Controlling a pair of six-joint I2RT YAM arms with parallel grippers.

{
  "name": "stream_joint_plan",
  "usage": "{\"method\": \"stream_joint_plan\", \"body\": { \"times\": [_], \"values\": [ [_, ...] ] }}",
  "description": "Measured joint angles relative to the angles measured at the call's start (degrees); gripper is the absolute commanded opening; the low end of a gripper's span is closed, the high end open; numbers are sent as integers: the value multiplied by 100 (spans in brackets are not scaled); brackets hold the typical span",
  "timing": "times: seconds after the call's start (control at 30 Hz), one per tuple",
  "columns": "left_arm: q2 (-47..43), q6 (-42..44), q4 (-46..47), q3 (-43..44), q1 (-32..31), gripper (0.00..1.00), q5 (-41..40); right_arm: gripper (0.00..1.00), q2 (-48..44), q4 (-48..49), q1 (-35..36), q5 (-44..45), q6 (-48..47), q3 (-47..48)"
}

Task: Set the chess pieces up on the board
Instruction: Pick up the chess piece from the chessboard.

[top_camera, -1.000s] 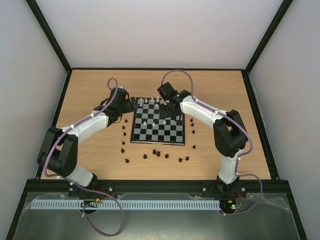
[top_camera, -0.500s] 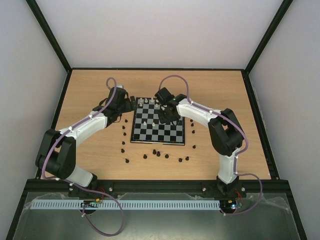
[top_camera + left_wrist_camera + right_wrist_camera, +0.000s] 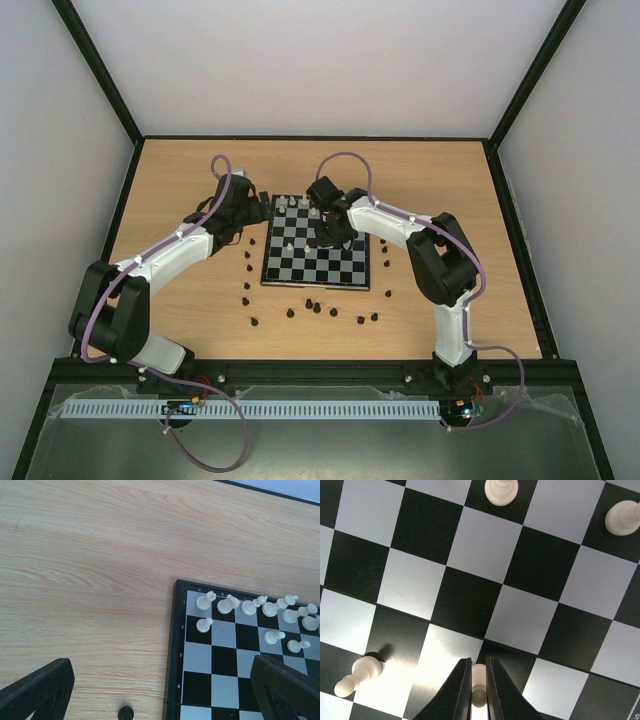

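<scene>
Top view: board lies flat mid-worktop. White pieces stand along its far edge, with two more a few rows in, left and centre. Dark pieces are scattered on the worktop off the near edge and down both sides. Left claw sits just off the far-left corner of the board. Right claw is over the board, far half. Can't read either opening from up here.

Left wrist: left claw is spread wide with nothing between the fingers. It's above bare worktop at the board's edge. Six white pieces line the edge row, touching or nearly so towards the right. Three more stand in the next row. One dark piece is on the wood just beside the board.

Right wrist: right claw is pinched almost closed, with a white piece clamped between the fingers, over a dark square. Can't tell if the piece's base touches the board. Three other white pieces are in frame: two at the top edge and one at lower left on the line between two squares.
</scene>
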Motion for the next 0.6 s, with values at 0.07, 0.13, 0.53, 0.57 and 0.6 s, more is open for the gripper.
{"method": "stream_joint_plan", "body": {
  "times": [0.07,0.13,0.53,0.57,0.6],
  "values": [
    [0,0,-2,-2,0,100,2,8,2,0,0,13,4,0],
    [0,0,0,-4,0,100,2,7,0,0,0,20,11,0],
    [0,0,2,-7,0,99,2,20,0,-28,0,114,15,4],
    [0,0,2,-7,0,100,2,20,-2,-26,0,118,17,2],
    [0,0,4,-7,0,99,2,20,-4,-24,0,118,15,-11]
  ]
}}
